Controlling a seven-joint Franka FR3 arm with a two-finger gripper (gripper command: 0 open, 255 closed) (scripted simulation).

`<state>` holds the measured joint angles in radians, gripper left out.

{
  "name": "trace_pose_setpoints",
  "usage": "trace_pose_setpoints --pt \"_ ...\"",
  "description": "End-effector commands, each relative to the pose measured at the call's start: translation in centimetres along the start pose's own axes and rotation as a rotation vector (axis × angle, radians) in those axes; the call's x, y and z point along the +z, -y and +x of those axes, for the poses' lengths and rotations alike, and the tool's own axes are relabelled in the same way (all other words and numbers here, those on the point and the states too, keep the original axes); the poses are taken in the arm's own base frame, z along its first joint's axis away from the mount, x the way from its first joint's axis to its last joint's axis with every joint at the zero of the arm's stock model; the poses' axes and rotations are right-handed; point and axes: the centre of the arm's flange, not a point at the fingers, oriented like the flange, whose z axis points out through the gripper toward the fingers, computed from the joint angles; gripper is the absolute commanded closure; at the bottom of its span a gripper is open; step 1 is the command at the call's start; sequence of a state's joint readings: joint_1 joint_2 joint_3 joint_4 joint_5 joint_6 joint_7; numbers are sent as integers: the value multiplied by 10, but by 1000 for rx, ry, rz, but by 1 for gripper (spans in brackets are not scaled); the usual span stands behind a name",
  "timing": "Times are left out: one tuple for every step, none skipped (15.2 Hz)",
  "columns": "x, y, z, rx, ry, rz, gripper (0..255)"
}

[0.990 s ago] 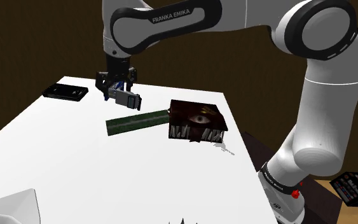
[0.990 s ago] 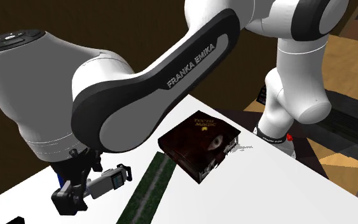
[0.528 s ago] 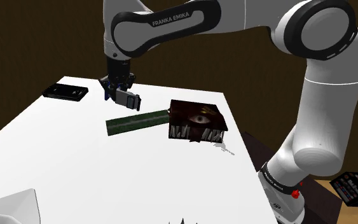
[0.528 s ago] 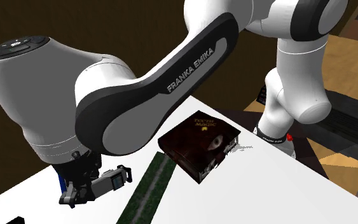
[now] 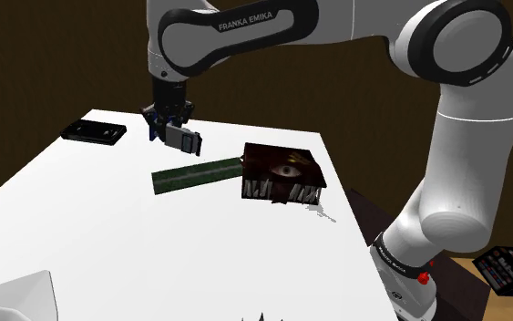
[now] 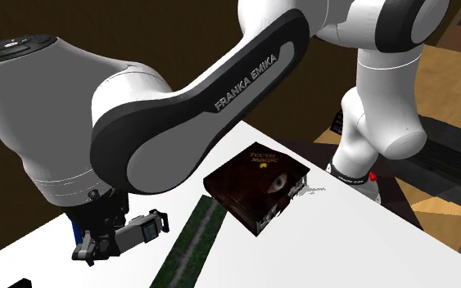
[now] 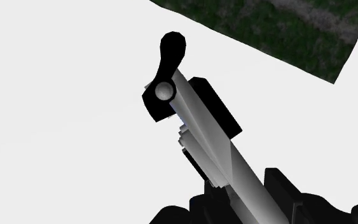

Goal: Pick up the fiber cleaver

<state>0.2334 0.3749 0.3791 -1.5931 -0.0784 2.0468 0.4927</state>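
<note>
Clasping fiber cleaver [image 5: 185,141] in tool [image 5: 166,127]; arm [image 5: 245,29] lettered FRANKA EMIKA.

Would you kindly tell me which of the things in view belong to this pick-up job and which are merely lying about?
Part of the job:
- grey-and-black cleaver, clasped by the gripper

Lying about, on the white table:
- green strip
- dark box
- flat black device

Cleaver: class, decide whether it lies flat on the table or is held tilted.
Held tilted: the gripper clasps one end of the cleaver, and its free end slants away over the table.
</note>
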Motion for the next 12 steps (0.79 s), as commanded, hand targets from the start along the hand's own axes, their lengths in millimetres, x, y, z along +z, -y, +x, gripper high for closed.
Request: trace_pose_setpoints --pt "-10 1 0 0 0 0 255" --pt "-15 1 0 0 0 0 255" --pt "-21 2 0 0 0 0 255" --pt "-26 2 1 0 0 0 255" --pt "-31 3 1 0 0 0 255" --pt "-36 4 1 0 0 0 255" --pt "-42 4 2 0 0 0 255" --pt "-47 5 2 0 0 0 255" --pt "-52 5 2 0 0 0 255" --pt "-57 6 3 0 0 0 255" --pt "-63 6 3 0 0 0 255" --pt "-68 7 3 0 0 0 255"
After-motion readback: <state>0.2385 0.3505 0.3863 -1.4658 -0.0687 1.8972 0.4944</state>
